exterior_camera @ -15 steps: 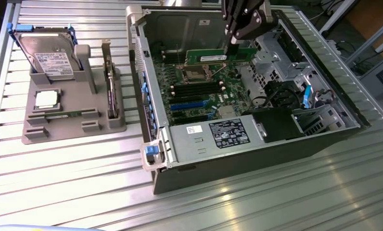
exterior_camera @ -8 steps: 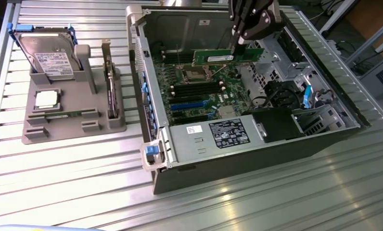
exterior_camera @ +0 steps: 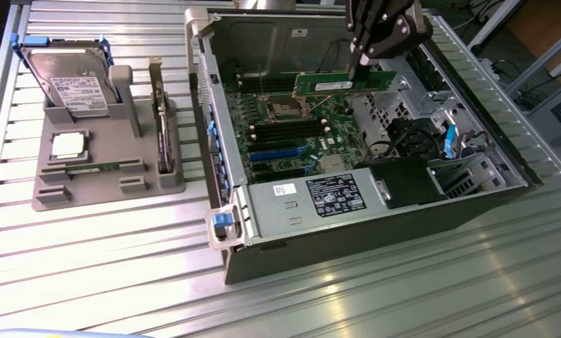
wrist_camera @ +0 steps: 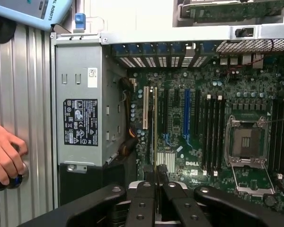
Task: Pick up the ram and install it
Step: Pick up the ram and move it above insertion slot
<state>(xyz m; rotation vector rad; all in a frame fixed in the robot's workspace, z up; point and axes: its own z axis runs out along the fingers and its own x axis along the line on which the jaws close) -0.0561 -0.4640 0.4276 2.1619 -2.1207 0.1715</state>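
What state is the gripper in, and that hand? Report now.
Gripper: jaws closed on the ram, above the motherboard.
Person's hand: curled over a small dark round object; what it is cannot be told.

Bright, even light (exterior_camera: 120, 267) — glare on the table.

This is a robotics lab set up for computer assembly. A ribbed aluminium worktop (exterior_camera: 92, 232) carries an open desktop computer case (exterior_camera: 356, 243) lying on its side, its motherboard (exterior_camera: 299, 134) exposed. Beside it a grey fixture (exterior_camera: 102, 186) holds parts: a hard drive (exterior_camera: 69, 77), a processor chip (exterior_camera: 69, 144) and a card (exterior_camera: 163, 134) on edge. A black robot arm (exterior_camera: 389, 32) hangs over the case, its jaws pinching the ram (exterior_camera: 337, 84). In the wrist view, a teach pendant (wrist_camera: 28, 12) marked "ROBOTS" sits near the case, and a person's hand (wrist_camera: 4, 153) rests on a small dark round thing.
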